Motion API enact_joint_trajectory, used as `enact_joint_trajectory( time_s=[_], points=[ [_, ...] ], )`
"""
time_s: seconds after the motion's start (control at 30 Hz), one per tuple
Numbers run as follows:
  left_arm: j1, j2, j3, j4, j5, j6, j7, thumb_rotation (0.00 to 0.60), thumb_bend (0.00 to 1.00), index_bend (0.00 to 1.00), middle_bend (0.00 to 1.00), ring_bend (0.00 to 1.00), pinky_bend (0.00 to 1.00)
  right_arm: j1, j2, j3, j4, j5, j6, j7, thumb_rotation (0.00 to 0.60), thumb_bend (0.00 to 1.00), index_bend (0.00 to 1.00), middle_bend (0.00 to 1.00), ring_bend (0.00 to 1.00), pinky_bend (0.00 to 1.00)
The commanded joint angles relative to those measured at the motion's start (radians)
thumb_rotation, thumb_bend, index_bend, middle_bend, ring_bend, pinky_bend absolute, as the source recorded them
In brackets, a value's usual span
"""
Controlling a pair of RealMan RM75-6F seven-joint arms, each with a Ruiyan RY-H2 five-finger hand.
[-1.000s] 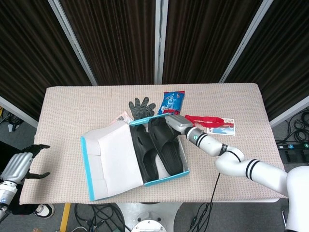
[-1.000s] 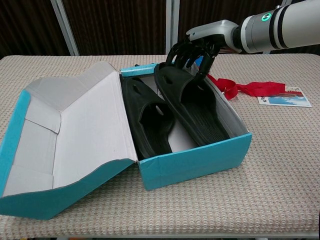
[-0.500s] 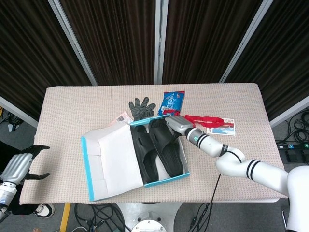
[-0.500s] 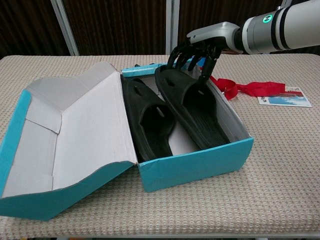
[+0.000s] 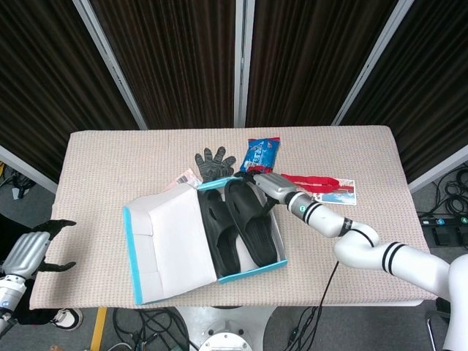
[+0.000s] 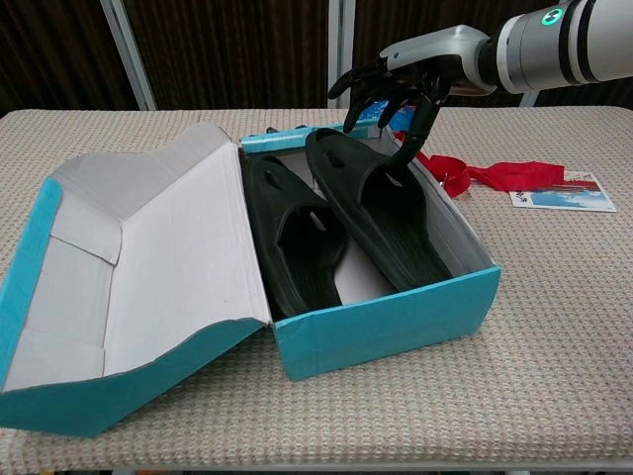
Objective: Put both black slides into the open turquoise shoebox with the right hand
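Observation:
Two black slides lie side by side inside the open turquoise shoebox (image 5: 248, 272) (image 6: 396, 322): one (image 5: 218, 230) (image 6: 292, 233) near the lid, the other (image 5: 252, 219) (image 6: 381, 213) along the right wall, its far end propped on the rim. My right hand (image 5: 265, 183) (image 6: 396, 84) hovers just above that far end with fingers spread and holds nothing. At the lower left edge of the head view, off the table, my left hand (image 5: 29, 250) stays open.
The box lid (image 5: 172, 241) (image 6: 148, 257) lies folded out to the left. Behind the box lie a dark glove (image 5: 213, 162) and a blue snack packet (image 5: 261, 153); to its right lie a red strap (image 5: 311, 181) (image 6: 495, 175) and a card (image 5: 338, 191) (image 6: 562, 196).
My right hand has let go of the right slide and lifted up and back from it, fingers spreading. The slide stays in the box. The left hand has not moved.

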Motion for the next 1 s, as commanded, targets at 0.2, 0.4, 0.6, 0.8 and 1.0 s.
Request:
enact_joint_trajectory(
  time_s=[0.2,0.4,0.6,0.8,1.0],
  points=[
    [0.003,0.002,0.001,-0.006,0.006,0.007,0.002,0.600,0.08,0.20,0.21,0.15,0.21,-0.025,0.084,0.039,-0.146,-0.023,0.088,0.025,0.600,0.00,0.07,0.21,0.00,0.15],
    [0.004,0.004,0.001,-0.013,0.010,0.014,0.007,0.600,0.08,0.20,0.21,0.15,0.21,-0.044,0.142,0.045,-0.250,-0.006,0.100,0.058,0.600,0.00,0.07,0.21,0.01,0.15],
    [0.001,0.004,0.002,-0.015,0.008,0.007,0.011,0.600,0.08,0.20,0.21,0.15,0.21,-0.059,0.137,0.007,-0.266,-0.003,0.074,0.091,0.600,0.00,0.04,0.21,0.01,0.16],
    [-0.001,0.004,0.000,-0.018,0.004,0.005,0.016,0.600,0.08,0.20,0.21,0.15,0.21,-0.073,0.089,-0.014,-0.223,-0.028,0.069,0.163,0.600,0.00,0.03,0.22,0.01,0.18],
    [-0.003,0.004,0.001,-0.020,0.003,0.000,0.019,0.600,0.08,0.20,0.21,0.15,0.21,-0.078,0.035,-0.035,-0.159,-0.100,0.084,0.258,0.600,0.00,0.03,0.24,0.05,0.19]
  ],
)
